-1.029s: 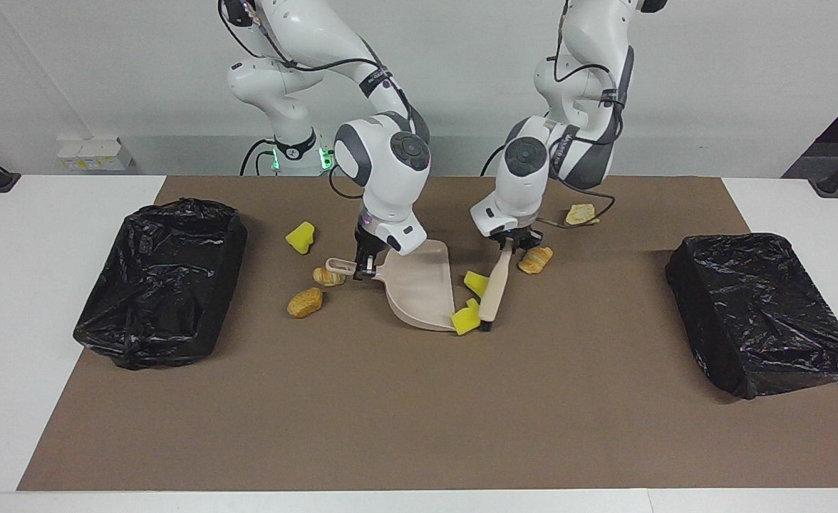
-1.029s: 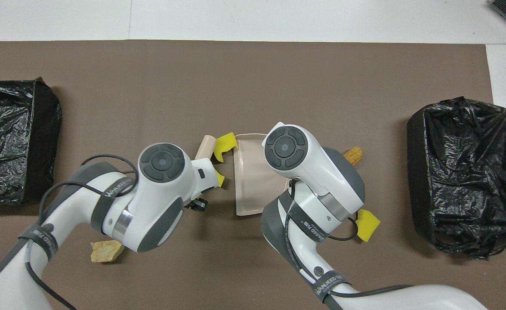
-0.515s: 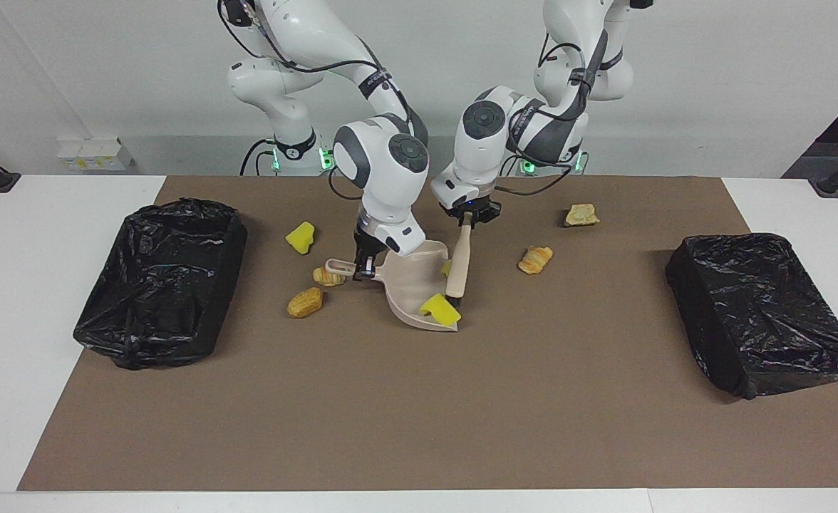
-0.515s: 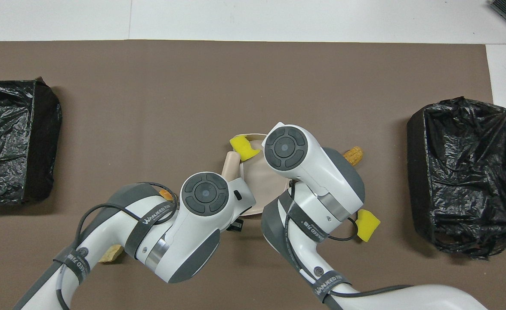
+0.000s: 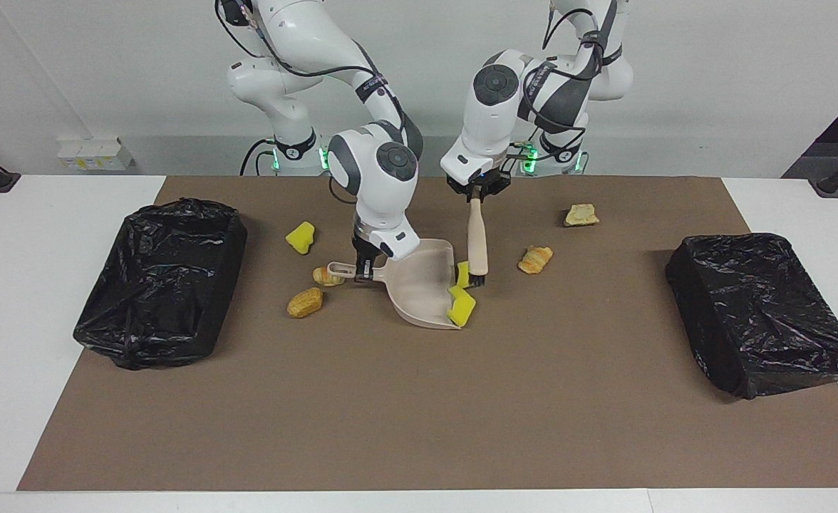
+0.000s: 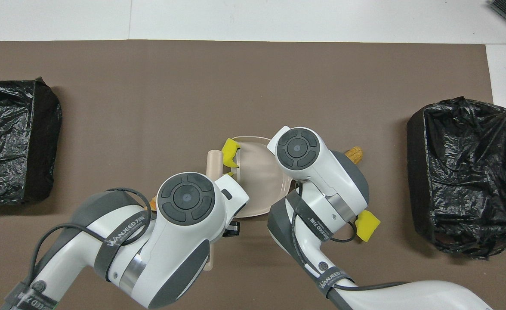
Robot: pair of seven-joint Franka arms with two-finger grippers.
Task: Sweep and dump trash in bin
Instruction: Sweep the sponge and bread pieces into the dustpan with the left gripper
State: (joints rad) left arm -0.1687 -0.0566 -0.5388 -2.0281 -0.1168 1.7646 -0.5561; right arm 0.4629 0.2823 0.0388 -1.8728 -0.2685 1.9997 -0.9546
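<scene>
Brush (image 5: 477,239) has been lifted and turned since a second ago; two yellow sponge chunks (image 5: 462,305) now at the dustpan (image 5: 419,285) lip, centre frame.
Left gripper (image 5: 474,194) clamped on the brush handle top, right gripper (image 5: 363,265) clamped on the dustpan handle. Remaining trash: yellow piece (image 5: 301,237), peanut and bread bit (image 5: 306,302) left of the pan, pastry bits (image 5: 535,258) right of centre. Bins (image 5: 155,281) at left and right edges. Chunks look light, soft and springy, so they'd likely bounce or roll off; don't grip them, push low with the bristles, pan lip flat on the mat (image 5: 419,413).
</scene>
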